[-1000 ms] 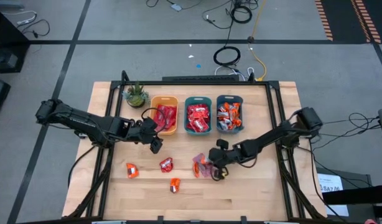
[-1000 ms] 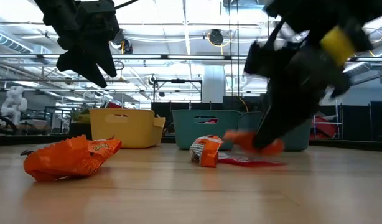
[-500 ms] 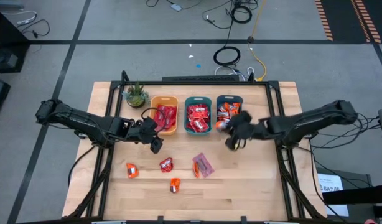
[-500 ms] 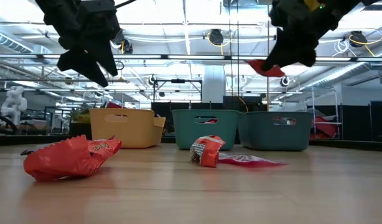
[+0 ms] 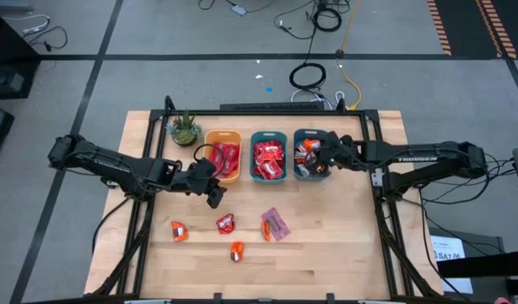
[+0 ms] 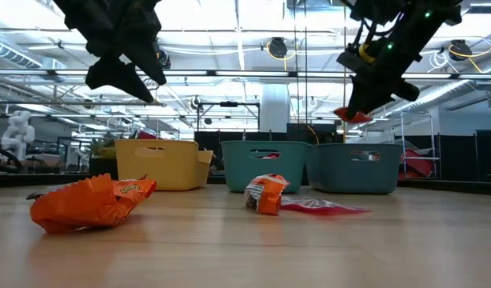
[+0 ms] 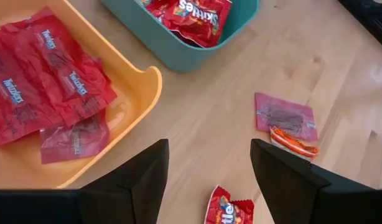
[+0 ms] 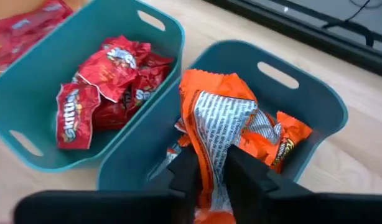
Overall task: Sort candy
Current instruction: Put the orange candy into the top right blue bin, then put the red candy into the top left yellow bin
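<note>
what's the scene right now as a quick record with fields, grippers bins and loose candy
right gripper: above right teal bin, pinching an orange packet
left gripper: open, empty, above table by yellow bin
yellow bin: pinkish-red flat packets
middle teal bin: red packets
right teal bin: orange packets
loose on table: five candies; orange, red, orange, pink flat packet beside orange piece
plant: far left corner

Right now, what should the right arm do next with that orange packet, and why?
Probably open the right gripper and drop the orange packet: it hangs pinched directly over the right teal bin, which already holds matching orange packets.
</note>
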Controlling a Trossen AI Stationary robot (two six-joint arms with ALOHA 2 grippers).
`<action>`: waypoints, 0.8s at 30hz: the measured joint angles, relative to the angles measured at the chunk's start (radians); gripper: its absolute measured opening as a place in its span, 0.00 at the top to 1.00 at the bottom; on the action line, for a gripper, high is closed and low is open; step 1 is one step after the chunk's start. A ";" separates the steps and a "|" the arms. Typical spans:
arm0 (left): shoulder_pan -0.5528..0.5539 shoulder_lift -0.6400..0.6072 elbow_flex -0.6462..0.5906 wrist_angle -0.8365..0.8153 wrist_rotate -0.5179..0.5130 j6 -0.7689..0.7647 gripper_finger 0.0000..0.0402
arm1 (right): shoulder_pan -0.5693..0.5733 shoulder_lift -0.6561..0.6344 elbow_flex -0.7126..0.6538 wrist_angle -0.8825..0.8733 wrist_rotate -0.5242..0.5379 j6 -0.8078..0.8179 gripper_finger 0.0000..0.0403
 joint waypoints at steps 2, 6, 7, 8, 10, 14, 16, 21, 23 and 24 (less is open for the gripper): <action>0.000 0.000 0.000 0.004 0.000 0.003 0.41 | -0.016 0.009 0.000 0.001 -0.019 -0.002 0.80; 0.000 0.000 0.000 0.002 0.007 0.009 0.37 | -0.027 0.014 0.000 0.000 -0.021 0.001 0.67; 0.000 0.000 0.000 0.002 0.015 0.024 0.35 | -0.028 0.013 0.000 0.002 -0.021 0.001 0.64; 0.000 0.002 0.000 0.000 0.015 0.026 0.32 | -0.028 0.013 0.000 0.003 -0.021 0.001 0.62; 0.006 0.013 0.000 -0.024 0.019 0.024 0.27 | -0.028 0.013 0.000 0.002 -0.021 0.001 0.57; 0.016 0.050 0.000 -0.060 -0.016 0.005 0.18 | -0.028 0.013 0.000 0.002 -0.024 0.001 0.50; 0.018 0.063 0.000 -0.051 -0.038 0.005 0.16 | -0.028 0.013 0.000 0.002 -0.059 0.001 0.48; 0.018 0.079 0.000 -0.024 -0.034 -0.003 0.15 | -0.024 0.013 0.000 -0.012 -0.195 -0.004 0.46; 0.018 0.079 0.000 -0.020 -0.007 -0.004 0.15 | -0.016 0.013 0.000 -0.027 -0.227 0.000 0.46; 0.018 0.079 0.000 -0.020 0.001 -0.004 0.15 | -0.010 0.013 0.000 -0.034 -0.229 0.001 0.46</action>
